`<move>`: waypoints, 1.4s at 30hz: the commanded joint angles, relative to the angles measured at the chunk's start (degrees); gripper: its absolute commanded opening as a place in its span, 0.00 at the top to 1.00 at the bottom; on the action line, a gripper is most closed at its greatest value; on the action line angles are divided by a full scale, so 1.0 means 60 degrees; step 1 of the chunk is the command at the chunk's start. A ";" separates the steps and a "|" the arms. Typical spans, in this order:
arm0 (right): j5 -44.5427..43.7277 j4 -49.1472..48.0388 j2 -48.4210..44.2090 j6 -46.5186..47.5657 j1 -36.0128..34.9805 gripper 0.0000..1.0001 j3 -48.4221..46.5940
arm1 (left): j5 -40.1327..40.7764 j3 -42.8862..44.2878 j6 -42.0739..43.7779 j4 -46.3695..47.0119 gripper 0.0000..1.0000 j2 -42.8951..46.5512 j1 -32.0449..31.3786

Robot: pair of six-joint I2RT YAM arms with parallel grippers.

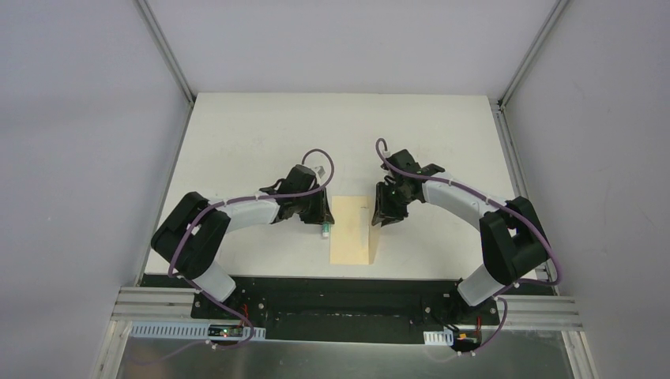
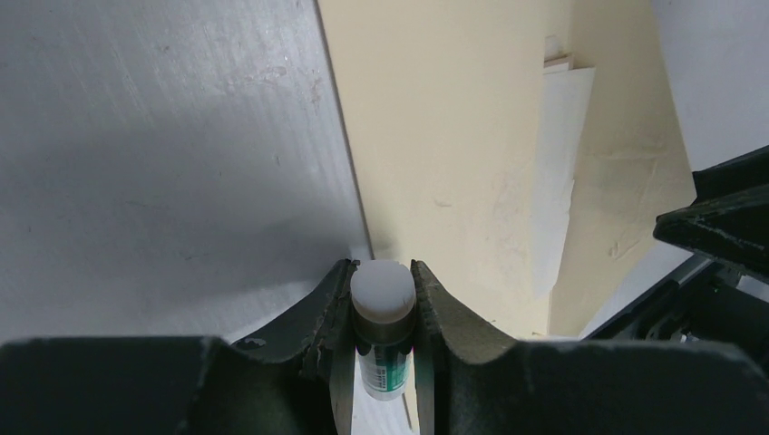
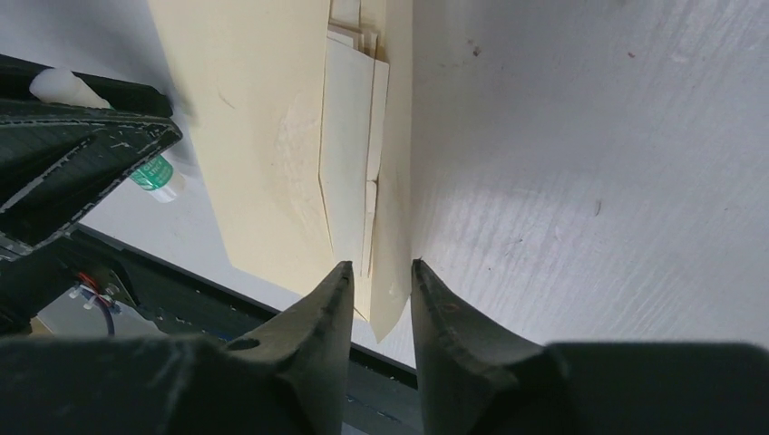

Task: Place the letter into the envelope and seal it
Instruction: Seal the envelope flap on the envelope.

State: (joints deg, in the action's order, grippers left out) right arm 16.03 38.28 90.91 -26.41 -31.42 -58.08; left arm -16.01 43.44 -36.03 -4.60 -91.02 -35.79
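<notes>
- The scene is closed in by pale grey walls (image 1: 79,158), and a white counter (image 1: 253,142) is spread between them.
- The envelope (image 1: 348,229) is laid flat at mid-counter between the two arms, its long axis running away from the bases. Its flap (image 3: 397,181) is raised along the right edge, on the right arm's side.
- The letter (image 3: 347,154) is seen tucked into the envelope, beneath the raised flap.
- A small white-green tube (image 2: 383,294) is clenched in the left claw (image 2: 383,270), just beside the envelope's left edge.
- The right claw (image 3: 381,267) is released: its fingers are parted, and the flap's pointed tip is seen in the gap, unpinched.
- Sealing is judged to turn on that flap, which is nearer the right claw and would be folded leftward across the long axis.
</notes>
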 commanded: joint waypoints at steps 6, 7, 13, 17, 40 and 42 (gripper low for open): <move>-0.1056 -0.0581 -0.0274 -0.1151 -0.0052 0.66 -0.0062 | 0.0810 -0.0378 -0.0030 0.0745 1.00 0.0185 -0.0187; -0.1199 -0.0569 -0.0277 -0.1227 -0.0103 0.66 -0.0046 | 0.0848 -0.0384 -0.0030 0.0751 1.00 0.0198 -0.0187; -0.2076 -0.0501 -0.0323 -0.1610 -0.0478 0.65 -0.0079 | 0.0962 -0.0497 -0.0128 0.0751 1.00 0.0204 -0.0195; -0.3307 -0.0165 -0.1165 -0.1741 -0.0484 0.57 -0.0059 | 0.1094 -0.0543 -0.0172 0.0752 1.00 0.0264 -0.0202; -0.2535 -0.1777 0.0476 -0.2233 -0.1469 0.66 -0.0412 | 0.1247 -0.0618 -0.0249 0.0747 1.00 0.0405 -0.0209; -0.2568 -0.1766 0.0690 -0.2233 -0.1465 0.68 -0.0449 | 0.1233 -0.0633 -0.0250 0.0745 1.00 0.0400 -0.0202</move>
State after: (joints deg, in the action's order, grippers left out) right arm 0.51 30.59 93.65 -39.03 -40.23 -58.72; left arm -10.83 40.69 -37.32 0.51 -89.78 -36.45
